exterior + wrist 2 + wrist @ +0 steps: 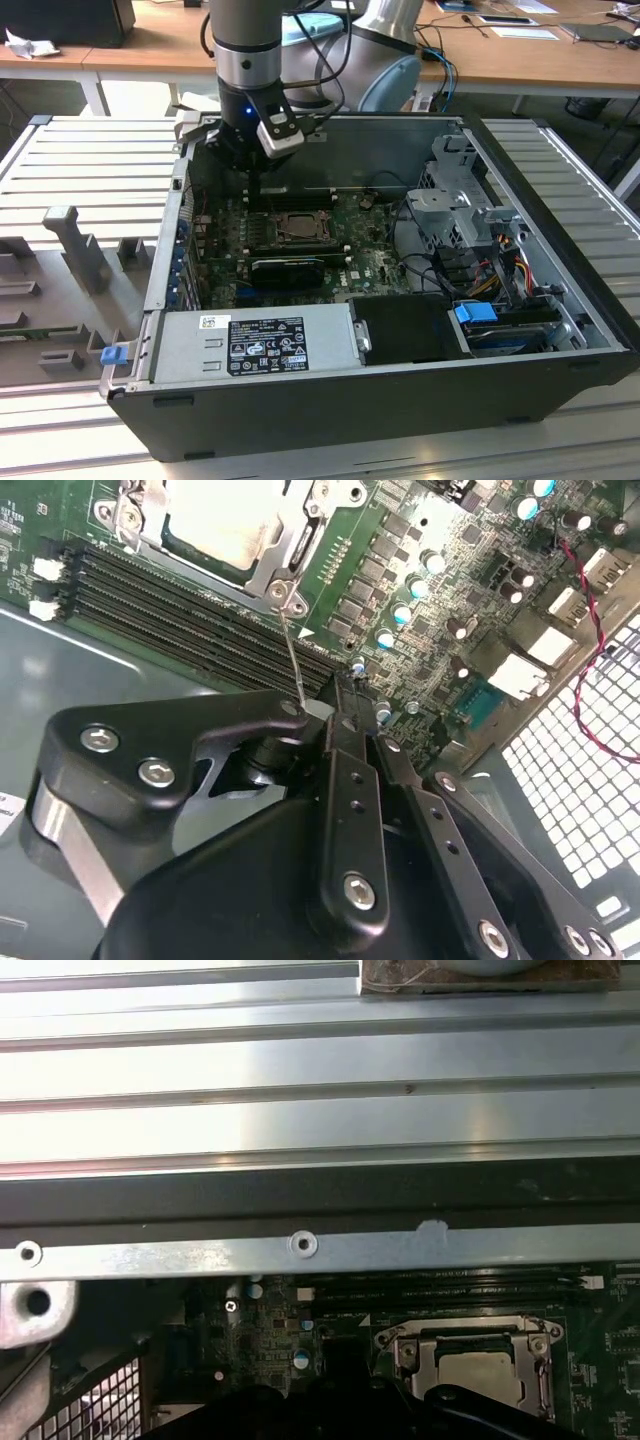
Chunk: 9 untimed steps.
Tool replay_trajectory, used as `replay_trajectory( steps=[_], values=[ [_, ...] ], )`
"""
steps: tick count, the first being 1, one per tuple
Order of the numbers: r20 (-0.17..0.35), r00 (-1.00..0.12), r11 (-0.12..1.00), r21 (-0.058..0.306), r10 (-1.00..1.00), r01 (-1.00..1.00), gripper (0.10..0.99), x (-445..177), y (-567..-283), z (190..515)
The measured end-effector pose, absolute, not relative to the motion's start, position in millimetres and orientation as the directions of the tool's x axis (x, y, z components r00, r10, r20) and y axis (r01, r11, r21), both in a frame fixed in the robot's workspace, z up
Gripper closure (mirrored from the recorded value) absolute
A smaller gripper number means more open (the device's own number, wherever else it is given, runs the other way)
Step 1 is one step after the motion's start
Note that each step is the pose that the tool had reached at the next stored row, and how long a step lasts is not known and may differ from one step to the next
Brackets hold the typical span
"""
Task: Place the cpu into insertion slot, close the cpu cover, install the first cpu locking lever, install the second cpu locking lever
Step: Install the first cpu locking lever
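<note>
The cpu lies pale and flat in the insertion slot, on the green board inside the open computer case. The silver cpu cover lies down over it, framing the chip in its window. In the first wrist view, the cpu and the cpu cover appear again. A thin metal locking lever runs from the socket's corner up to my gripper, which is shut on the lever's end. In the exterior view, the gripper hangs at the socket's far left corner.
Long black memory slots run beside the socket. A black card sits in front of it. The case's metal wall stands close behind the gripper. A power supply and a drive cage take up the front and the exterior view's right.
</note>
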State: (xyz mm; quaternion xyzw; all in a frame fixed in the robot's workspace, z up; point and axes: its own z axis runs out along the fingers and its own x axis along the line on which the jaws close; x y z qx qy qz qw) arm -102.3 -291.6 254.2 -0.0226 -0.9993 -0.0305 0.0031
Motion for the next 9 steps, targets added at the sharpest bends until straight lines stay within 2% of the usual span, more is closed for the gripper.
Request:
replay_trajectory(
  steps=[9],
  values=[
    [0.008,-0.999,0.997,0.06,0.045,0.045,0.98,-91.0,-291.6,254.1]
  ],
)
